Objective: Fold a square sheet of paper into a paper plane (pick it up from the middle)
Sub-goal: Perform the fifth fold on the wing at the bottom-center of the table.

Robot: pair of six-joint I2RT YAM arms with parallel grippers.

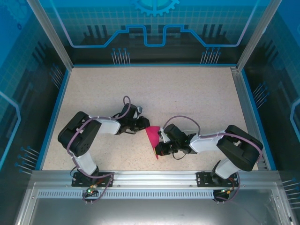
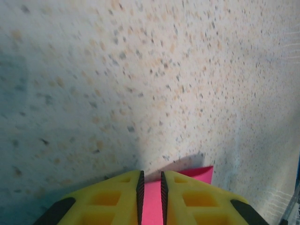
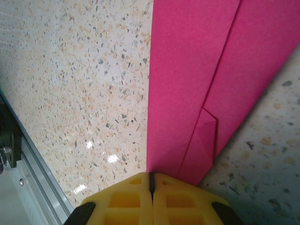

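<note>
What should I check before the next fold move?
1. Right hand shut: ok.
2. Right hand gripping paper: cannot tell; its tip meets the paper's edge.
3. Left hand at paper: ok; pink shows between narrowly parted pads.
4. Left hand gripping: cannot tell.
5. Folds present: ok; overlapping layers with creases.
6. Paper between both hands: ok.

right gripper (image 3: 151, 178): yellow fingers pressed together, pinching the near edge of the paper plane (image 3: 187, 70) | paper plane: magenta, overlapping folded layers, runs far-right from the jaws | table (image 3: 79, 70): speckled, either side | metal rail (image 3: 35, 176): near left
</note>
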